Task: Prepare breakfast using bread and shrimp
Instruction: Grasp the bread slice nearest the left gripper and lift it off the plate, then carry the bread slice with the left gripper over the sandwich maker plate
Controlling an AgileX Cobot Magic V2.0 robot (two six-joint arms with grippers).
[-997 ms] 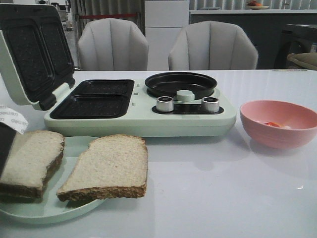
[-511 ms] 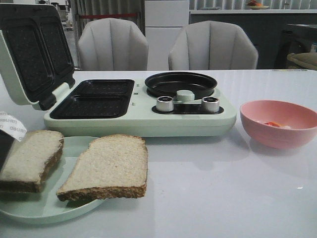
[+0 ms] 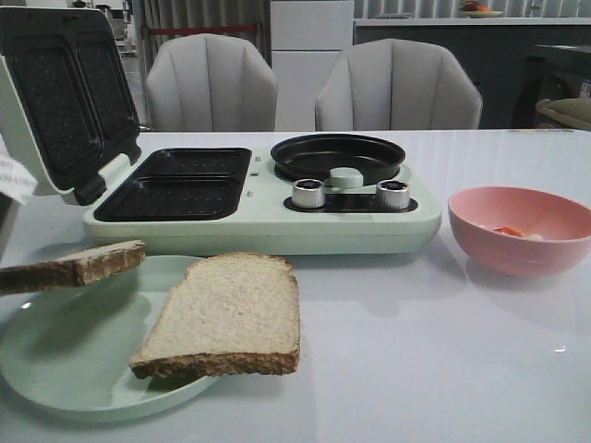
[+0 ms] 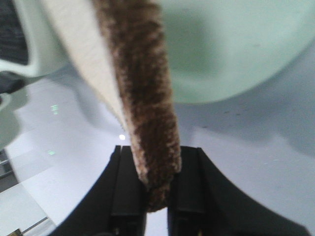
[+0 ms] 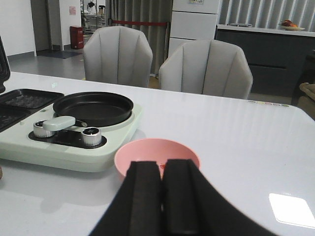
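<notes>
One bread slice (image 3: 226,312) lies on the pale green plate (image 3: 55,369) at the front left. The other bread slice (image 3: 78,265) hangs level above the plate's left side, held at its edge. My left gripper (image 4: 156,189) is shut on this slice's brown crust (image 4: 142,98); the gripper itself is mostly out of the front view. The shrimp (image 3: 510,232) lies in the pink bowl (image 3: 522,228) at the right. My right gripper (image 5: 162,172) is shut and empty, just short of the pink bowl (image 5: 147,152).
A pale green breakfast maker (image 3: 259,198) stands behind the plate, its lid (image 3: 55,92) open, with two dark waffle wells (image 3: 175,185) and a round black pan (image 3: 337,157). Two grey chairs stand beyond the table's far edge.
The left bread slice has risen off the plate and now hangs level above it. The other slice and the plate have shifted slightly to the right.
</notes>
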